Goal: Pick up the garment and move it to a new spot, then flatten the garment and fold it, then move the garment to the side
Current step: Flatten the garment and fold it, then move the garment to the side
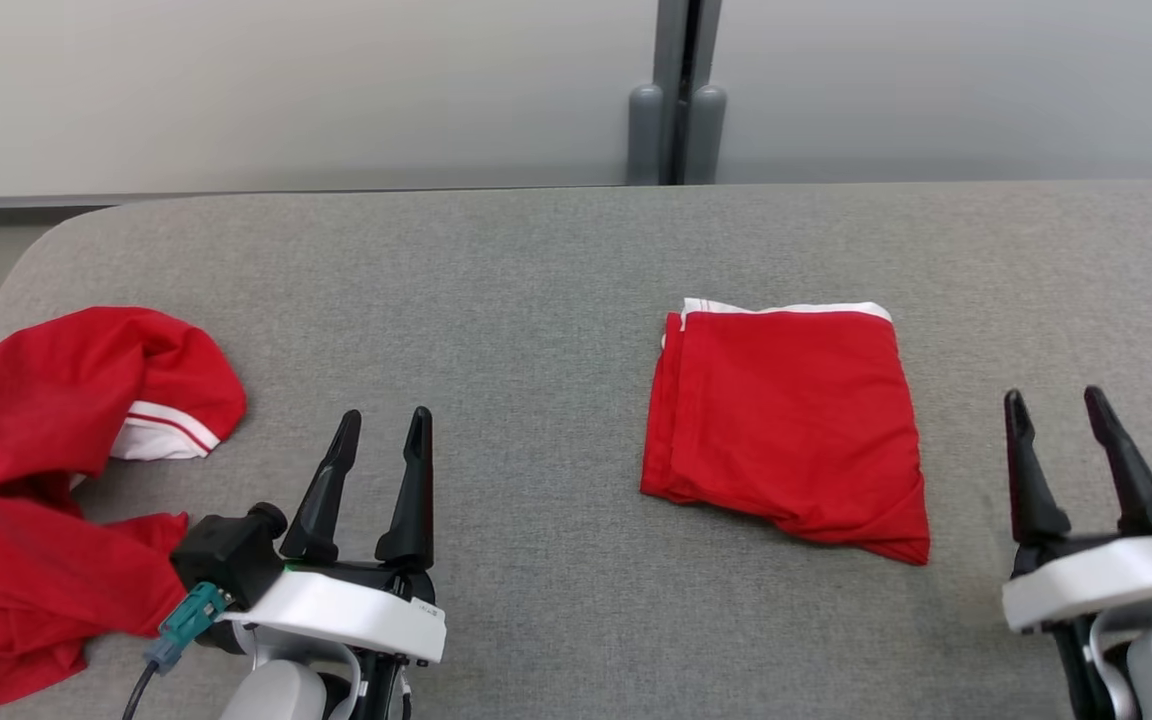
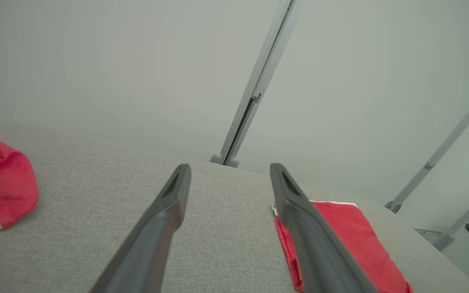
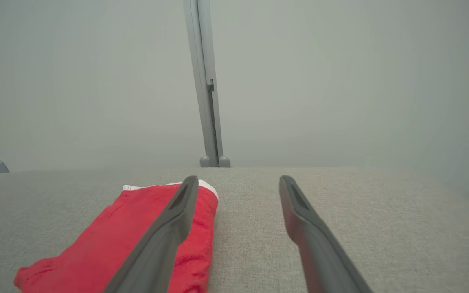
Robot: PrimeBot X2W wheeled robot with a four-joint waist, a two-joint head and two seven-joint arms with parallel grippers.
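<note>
Grey table (image 1: 536, 260), seemingly upholstered: folded garment (image 1: 786, 430); left end effector (image 1: 387, 413), right end effector (image 1: 1054, 393) spread, empty.

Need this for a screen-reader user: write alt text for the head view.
A folded red garment with a white edge lies on the grey surface. The left hand and right hand sit open at the bottom, fingers up; a crumpled red garment lies at far left.
</note>
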